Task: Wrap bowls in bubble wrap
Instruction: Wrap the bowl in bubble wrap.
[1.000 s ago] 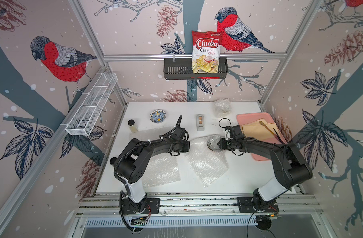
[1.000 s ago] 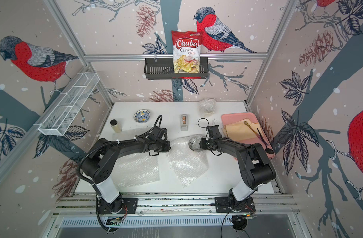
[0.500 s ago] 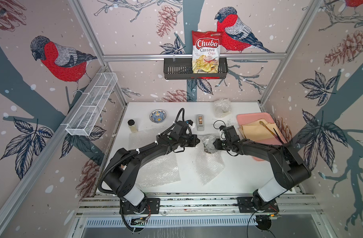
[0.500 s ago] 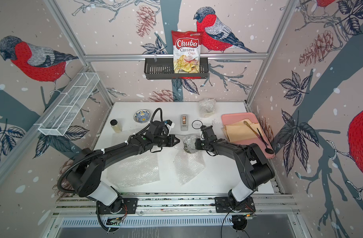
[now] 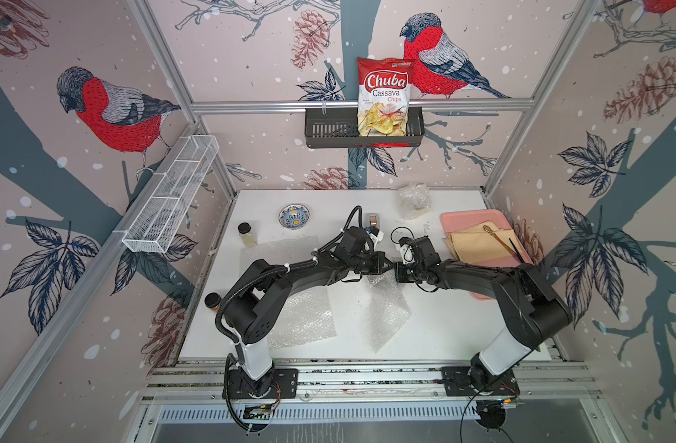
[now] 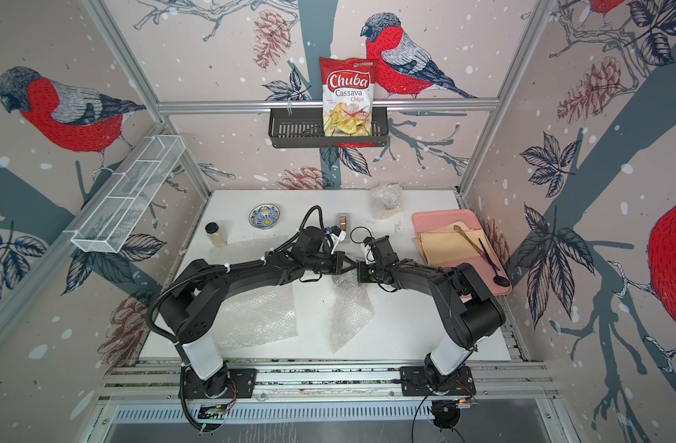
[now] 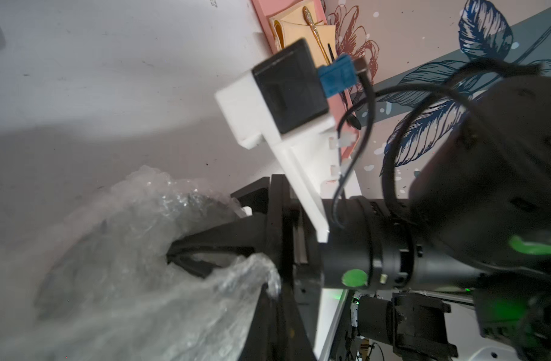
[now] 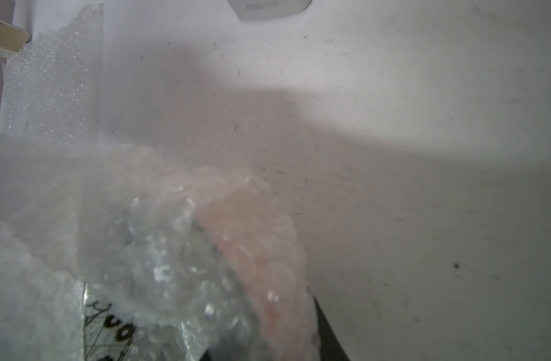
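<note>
Both grippers meet above the table's middle. My left gripper (image 5: 389, 265) (image 7: 269, 297) is shut on a gathered edge of the bubble wrap (image 5: 386, 310) (image 7: 127, 265), which hangs from the grippers to the table. My right gripper (image 5: 398, 269) (image 8: 268, 343) is partly open at the black-and-white bowl (image 8: 117, 328), which is bundled in that wrap and blurred through it. In the left wrist view its fingers (image 7: 199, 247) reach into the wrap. A blue-and-yellow bowl (image 5: 294, 216) (image 6: 264, 217) sits bare at the back left. A crumpled bubble-wrap bundle (image 5: 414, 200) lies at the back.
A flat bubble-wrap sheet (image 5: 305, 314) lies under the left arm. A glass jar (image 5: 247, 234) stands at the left and a small dark-lidded jar (image 5: 213, 301) at the left edge. A tape dispenser (image 5: 373, 220) sits behind the grippers. A pink tray (image 5: 482, 291) holds tan paper and spoons.
My left gripper swung right to meet the right gripper. The wrapped bowl stayed low, and the sheet, spread flat before, now hangs gathered and narrow.
</note>
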Available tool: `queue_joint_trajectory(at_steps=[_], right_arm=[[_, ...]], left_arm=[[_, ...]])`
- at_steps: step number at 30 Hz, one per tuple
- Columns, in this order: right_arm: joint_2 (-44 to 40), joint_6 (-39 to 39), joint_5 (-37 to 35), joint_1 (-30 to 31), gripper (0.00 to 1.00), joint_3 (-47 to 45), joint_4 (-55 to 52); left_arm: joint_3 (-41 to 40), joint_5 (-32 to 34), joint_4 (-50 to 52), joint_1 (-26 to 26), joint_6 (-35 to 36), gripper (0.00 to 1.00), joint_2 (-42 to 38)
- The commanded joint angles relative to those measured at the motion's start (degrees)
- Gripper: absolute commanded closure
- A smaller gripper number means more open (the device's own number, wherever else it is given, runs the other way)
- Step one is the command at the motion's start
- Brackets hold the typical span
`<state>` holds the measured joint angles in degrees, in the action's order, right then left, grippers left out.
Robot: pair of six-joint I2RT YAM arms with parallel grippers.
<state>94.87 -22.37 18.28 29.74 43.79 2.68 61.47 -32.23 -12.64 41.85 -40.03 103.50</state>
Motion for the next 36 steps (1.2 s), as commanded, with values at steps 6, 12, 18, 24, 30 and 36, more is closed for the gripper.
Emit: queue_joint_trajectory(at_steps=[6,12,18,24,30,36], right_arm=[[-4.7,1.2,5.4,-1.5,0.51,0.2,-5.7],[-8.5,0.8,5.5,-5.1,0.35,-0.2,-10.2],[-14.0,0.0,9.6,-9.5,0.25,-1.8,-7.5],[-9.8,2.6,10.9,-7.2,0.22,0.8,-7.8],[-5.2,4.2,7.6,-5.9,0.25,0.9,-8.9],[-0.4,4.0,3.9,-4.2,0.28,2.0,-7.2]], left_arm=[[3.4,3.9,0.6,0.0,2.2,1.00,5.6],[4.4,4.4,1.5,0.0,2.7,1.00,6.8],[5.0,3.9,1.4,0.2,2.6,1.00,7.9],[5.6,4.0,1.5,0.1,2.4,1.00,8.5],[6.6,4.5,1.9,0.2,2.4,1.00,8.9],[7.1,4.1,1.7,0.3,2.1,1.00,9.1]])
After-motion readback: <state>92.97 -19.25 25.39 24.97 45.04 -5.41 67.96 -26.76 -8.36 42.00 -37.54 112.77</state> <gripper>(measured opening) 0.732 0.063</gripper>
